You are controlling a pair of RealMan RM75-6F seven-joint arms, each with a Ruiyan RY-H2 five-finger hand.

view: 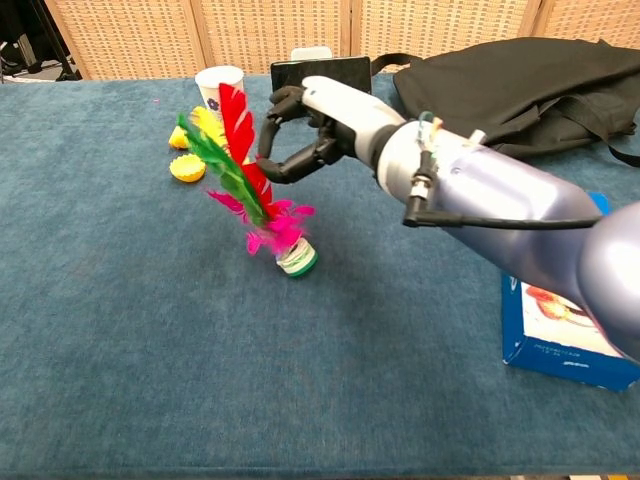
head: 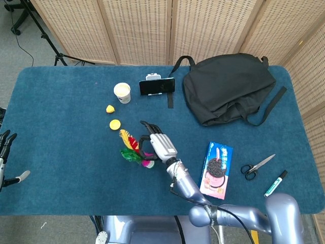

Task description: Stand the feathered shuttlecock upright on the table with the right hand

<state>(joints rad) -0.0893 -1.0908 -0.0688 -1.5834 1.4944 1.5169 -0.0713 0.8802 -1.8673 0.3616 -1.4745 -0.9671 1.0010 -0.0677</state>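
Observation:
The feathered shuttlecock point(view: 262, 200) has red, green, yellow and pink feathers and a white-green base point(view: 296, 261). It stands tilted, base down at the blue cloth and feathers leaning up toward the left. My right hand point(view: 314, 132) pinches the red feather near its upper part, fingers curled around it. In the head view the shuttlecock point(head: 133, 149) sits left of my right hand point(head: 159, 143), near the table's middle. My left hand point(head: 5, 154) hangs off the far left edge, fingers apart, holding nothing.
A paper cup point(head: 122, 92), a phone on a stand point(head: 157, 86) and a black bag point(head: 228, 89) line the back. Two yellow pieces point(head: 115, 124) lie just behind the shuttlecock. A cookie box point(head: 217, 170), scissors point(head: 256, 166) and a marker point(head: 275, 183) lie right.

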